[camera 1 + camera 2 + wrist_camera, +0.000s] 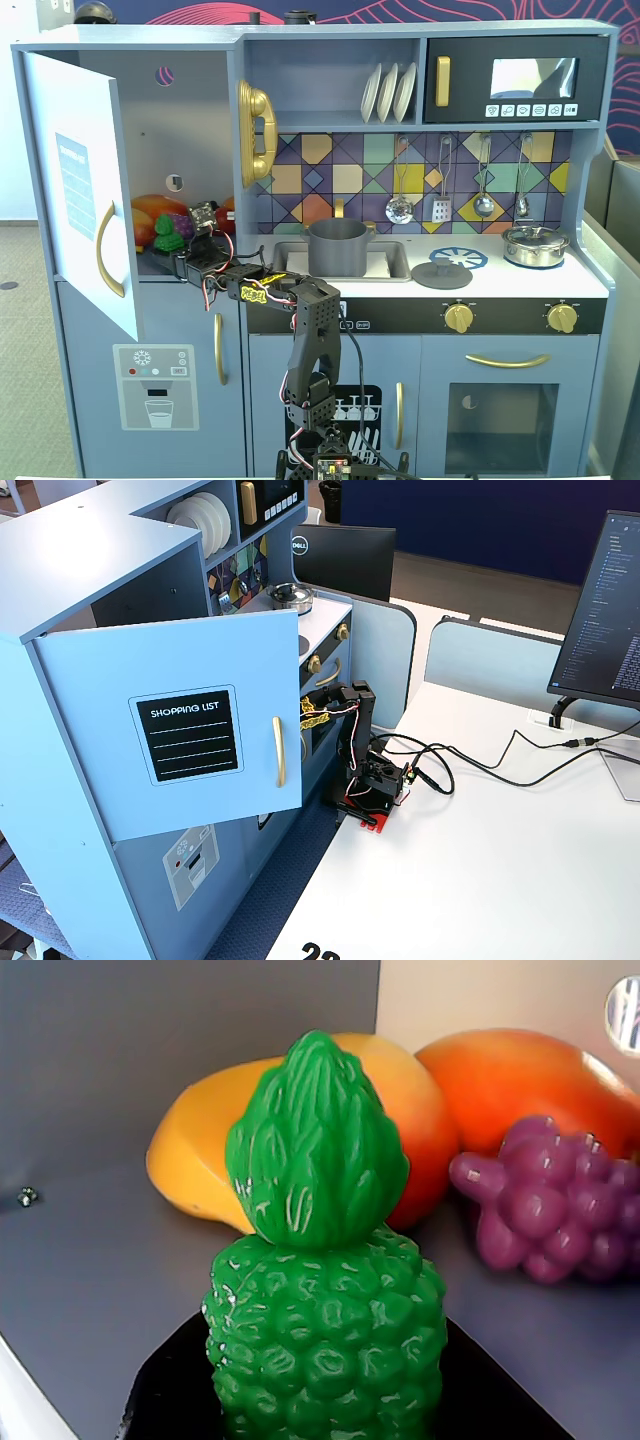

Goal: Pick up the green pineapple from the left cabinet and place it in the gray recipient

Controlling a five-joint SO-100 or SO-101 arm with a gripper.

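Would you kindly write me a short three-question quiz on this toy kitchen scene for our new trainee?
1. True or false: the pale door of the blue-gray fridge cabinet stands open.
2. In the wrist view, what lies right of the bumpy green plastic pineapple? A) purple grape bunch B) silver ladle C) white plate
3. Fill in: the dark gray cylindrical pot sits in the ____.

Key: 1 true. 2 A. 3 sink. The gripper reaches into the cabinet; whether it is gripping cannot be told.

One green pineapple [325, 1300], one purple grape bunch [550, 1205], two orange fruits [300, 1140], three plates [388, 92], four hanging utensils [460, 180].
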